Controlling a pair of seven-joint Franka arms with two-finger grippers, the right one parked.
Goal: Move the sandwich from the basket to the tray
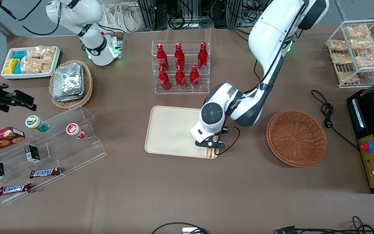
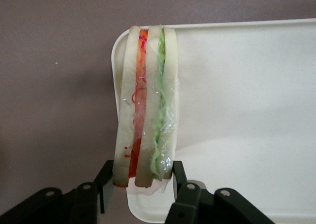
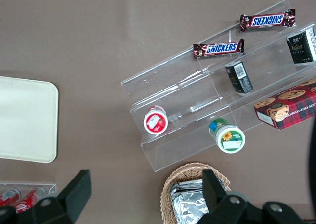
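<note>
Glossy clear wrap covers the sandwich (image 2: 145,110); smooth matt plastic tray (image 2: 247,110); woven wicker basket (image 1: 296,137).

Six red bottles (image 1: 180,66) in clear rack, foil packs (image 1: 68,82) in tan basket, Snickers bars (image 1: 45,173)

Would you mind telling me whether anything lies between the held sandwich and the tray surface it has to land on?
Nothing visible does. The hand grips the sandwich over the tray corner nearest the basket, and the tray beneath is bare.
</note>
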